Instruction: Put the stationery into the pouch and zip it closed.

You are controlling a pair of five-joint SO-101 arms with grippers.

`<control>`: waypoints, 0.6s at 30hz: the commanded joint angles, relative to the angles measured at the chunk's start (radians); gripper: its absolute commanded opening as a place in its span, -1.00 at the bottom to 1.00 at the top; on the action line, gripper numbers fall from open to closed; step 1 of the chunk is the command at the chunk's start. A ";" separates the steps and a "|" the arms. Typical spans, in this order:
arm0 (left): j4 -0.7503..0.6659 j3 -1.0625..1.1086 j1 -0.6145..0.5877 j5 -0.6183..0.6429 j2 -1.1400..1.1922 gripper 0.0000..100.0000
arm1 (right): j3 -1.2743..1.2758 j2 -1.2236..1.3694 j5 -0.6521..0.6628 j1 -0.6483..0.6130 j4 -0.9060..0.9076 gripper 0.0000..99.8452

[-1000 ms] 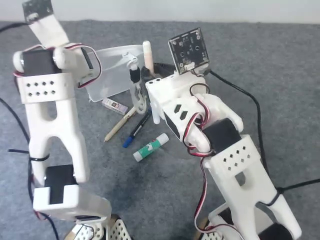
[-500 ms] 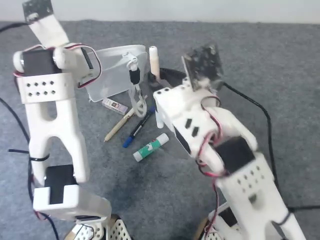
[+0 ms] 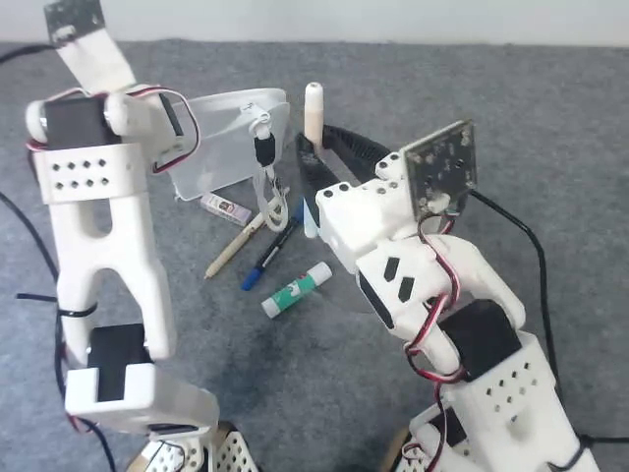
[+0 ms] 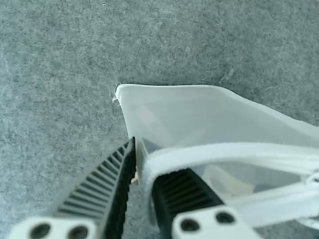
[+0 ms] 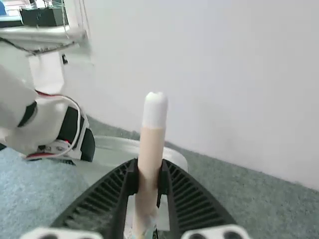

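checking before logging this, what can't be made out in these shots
High view: the left arm covers one end of the pouch; the right end effector hides the pen's lower end.
Left wrist view: the frame edge cuts off the pouch; contents unclear.

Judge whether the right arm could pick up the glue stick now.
Probably not yet. The right hand is shut on a beige pen, held upright, so it has no free grip. The glue stick itself lies uncovered on the table, close beside that arm.
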 commanded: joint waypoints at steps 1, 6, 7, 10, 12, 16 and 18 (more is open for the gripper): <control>0.018 -0.008 0.005 0.011 -0.008 -0.98 | -0.009 -0.035 -0.003 -0.007 -0.104 -0.99; 0.017 -0.001 0.006 0.011 -0.008 -0.98 | -0.009 -0.030 -0.002 -0.007 -0.199 -0.99; 0.015 0.004 0.006 0.011 -0.008 -0.98 | -0.009 -0.030 -0.002 -0.007 -0.205 -0.99; 0.014 0.007 0.006 0.011 -0.008 -0.98 | -0.009 -0.030 -0.002 -0.008 -0.217 -0.99; 0.015 0.007 0.006 0.011 -0.008 -0.98 | -0.009 -0.025 -0.002 -0.008 -0.266 -0.99; 0.015 0.007 0.006 0.011 -0.008 -0.98 | -0.011 0.038 -0.002 -0.008 -0.389 -0.99; 0.015 0.008 0.006 0.011 -0.008 -0.98 | -0.012 0.079 -0.002 -0.008 -0.443 -0.99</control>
